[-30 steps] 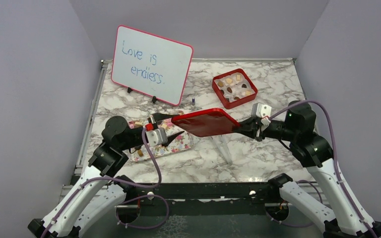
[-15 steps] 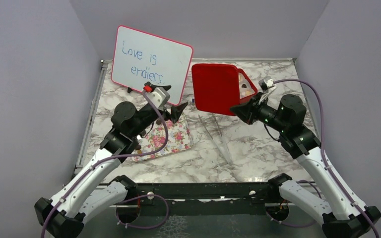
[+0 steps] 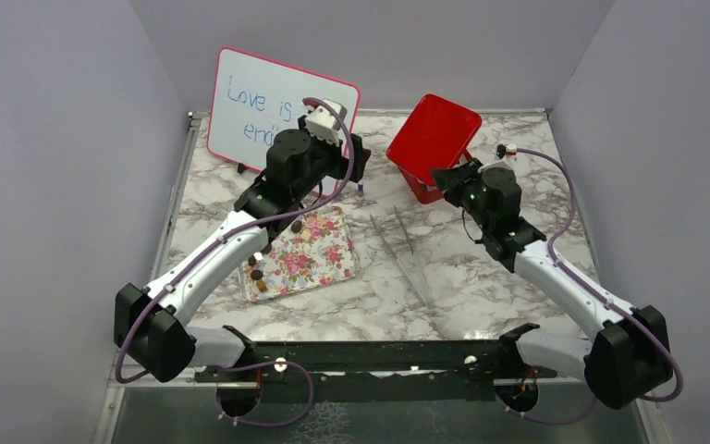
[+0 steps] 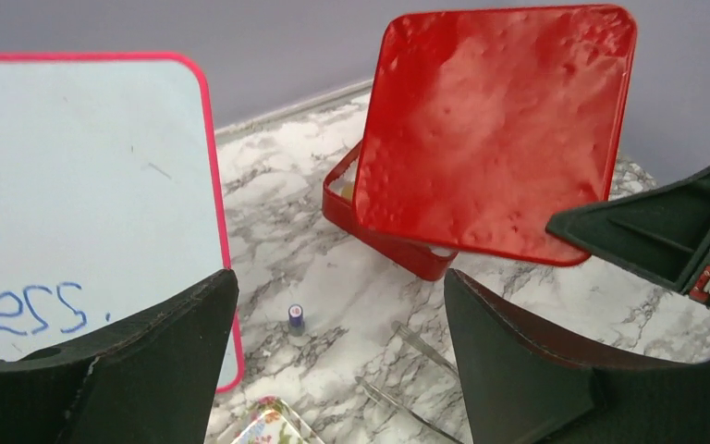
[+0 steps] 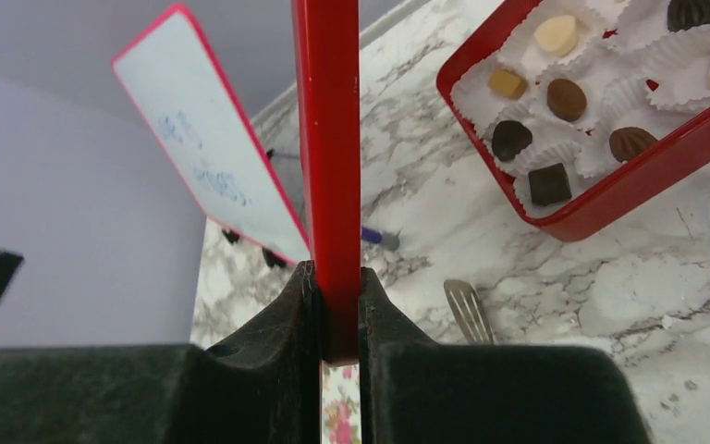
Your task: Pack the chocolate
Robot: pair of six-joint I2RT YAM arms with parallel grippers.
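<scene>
Red lid [image 3: 434, 129] first, top view. The right gripper [image 3: 450, 176] pinches its near edge and holds it tilted up at the far right of the marble table [image 3: 481, 277]. It hangs over the red box [image 3: 416, 190], so only the box's near-left wall shows. The left gripper [image 3: 355, 159] is raised in front of the whiteboard [image 3: 259, 102], jaws wide, nothing in them. The floral tray [image 3: 319, 264] lies under that arm with a few chocolates [image 3: 257, 275] on it, mostly at its left edge. Tweezers [image 3: 405, 231] lie between tray and box. A small blue cap [image 3: 360, 188] stands near the whiteboard's foot.

Left wrist view: the lid's flat face fills the upper right and leans. Its lower edge is just above the box, which pokes out at the lid's lower left. The left fingers spread to either side, with table, the blue cap, the tweezer tips and a corner of the floral tray between them.

Right wrist view: the lid is edge-on and upright, clamped tight between the pads. The open box lies right of the lid and beyond the jaws, with more chocolates in its paper cups. Closing likely means swinging the lid's face down to the right. The right arm is placed for that and nothing blocks the way. The whiteboard is on the lid's other side, and the tweezers sit near the box's front, probably out of the way. Risk: the tray pieces look unpacked, and the left arm is nearer them.
</scene>
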